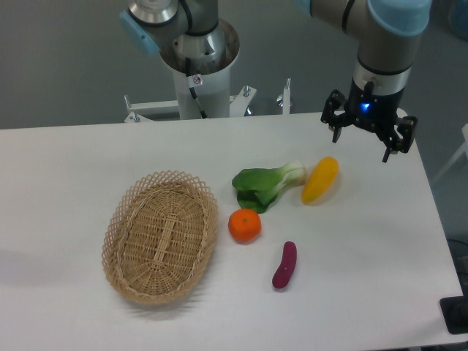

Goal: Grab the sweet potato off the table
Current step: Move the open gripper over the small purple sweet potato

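Nearest the camera on the table (80, 322), we find the sweet potato (284, 265), a slim, smooth, dark magenta tuber lying flat and alone, its long axis running up and slightly right, with bare white surface on every side; just up and left of it sits the orange (244, 225), round and faintly dimpled, near but not touching; to the left lies the wicker basket (161, 235), an oval of open woven cane with a lacy rim, nothing in it; beyond the orange we see the leafy green (268, 186), soft dark leaves on a pale stalk, and beside it the yellow vegetable (320, 180), oblong, glossy and tilted, its lower end close to the stalk; farthest back, above the table's far right corner, hangs the gripper (368, 136), its two dark fingers spread wide and holding nothing, well apart from the sweet potato and closer to the yellow vegetable. We judge the pick has not begun: the arm must travel toward the camera and leftward, passing over the yellow vegetable without dipping; we would turn the wrist so the fingers straddle the tuber's narrow width, not its length, centre on its middle, descend until the tips are just off the tabletop, and close gently, since so smooth and rounded a skin may roll or squirt out sideways.
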Robot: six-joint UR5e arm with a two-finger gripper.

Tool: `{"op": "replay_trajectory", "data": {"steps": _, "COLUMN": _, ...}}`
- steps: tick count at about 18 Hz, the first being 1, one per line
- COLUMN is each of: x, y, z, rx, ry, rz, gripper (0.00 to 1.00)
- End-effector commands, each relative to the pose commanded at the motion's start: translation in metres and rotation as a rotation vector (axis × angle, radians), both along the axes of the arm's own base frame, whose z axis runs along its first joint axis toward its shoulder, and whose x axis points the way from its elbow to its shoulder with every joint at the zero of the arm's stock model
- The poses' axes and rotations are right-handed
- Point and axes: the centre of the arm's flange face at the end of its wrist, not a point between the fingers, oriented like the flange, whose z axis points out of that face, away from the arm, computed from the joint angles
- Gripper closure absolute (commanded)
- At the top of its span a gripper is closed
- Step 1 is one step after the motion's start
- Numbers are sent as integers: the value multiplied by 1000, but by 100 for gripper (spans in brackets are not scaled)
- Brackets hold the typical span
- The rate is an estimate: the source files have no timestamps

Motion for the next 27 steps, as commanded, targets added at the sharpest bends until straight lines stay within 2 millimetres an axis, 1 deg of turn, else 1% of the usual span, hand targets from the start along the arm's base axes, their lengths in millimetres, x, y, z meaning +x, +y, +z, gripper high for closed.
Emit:
{"op": "replay_trajectory", "data": {"steps": 2, "x": 1, "y": 4, "z": -4, "rx": 0, "ry": -9, "rz": -2, "gripper": 0}}
{"op": "replay_trajectory", "data": {"steps": 9, "x": 5, "y": 10, "z": -7, "rx": 36, "ry": -33, "rz": 0, "gripper": 0}}
{"op": "replay_trajectory", "data": {"steps": 12, "x": 7, "y": 11, "z": -18, "rx": 36, "ry": -57, "rz": 55, "gripper": 0}}
{"op": "replay_trajectory", "data": {"steps": 13, "x": 9, "y": 15, "z": -23, "rx": 35, "ry": -66, "rz": 58, "gripper": 0}}
{"op": "replay_trajectory", "data": {"steps": 15, "x": 18, "y": 30, "z": -31, "rx": 30, "ry": -81, "rz": 55, "gripper": 0}}
{"op": "replay_trajectory", "data": {"steps": 17, "x": 26, "y": 50, "z": -48, "rx": 27, "ry": -105, "rz": 103, "gripper": 0}}
{"op": "replay_trajectory", "data": {"steps": 20, "x": 36, "y": 90, "z": -71, "rx": 70, "ry": -60, "rz": 159, "gripper": 0}}
{"op": "replay_trajectory", "data": {"steps": 22, "x": 43, "y": 107, "z": -90, "rx": 96, "ry": -49, "rz": 189, "gripper": 0}}
{"op": "replay_trajectory", "data": {"steps": 23, "x": 47, "y": 113, "z": -105, "rx": 98, "ry": -49, "rz": 189, "gripper": 0}}
{"op": "replay_trajectory", "data": {"steps": 26, "x": 60, "y": 132, "z": -161, "rx": 92, "ry": -50, "rz": 155, "gripper": 0}}
{"op": "replay_trajectory", "data": {"steps": 27, "x": 64, "y": 138, "z": -176, "rx": 91, "ry": -52, "rz": 144, "gripper": 0}}
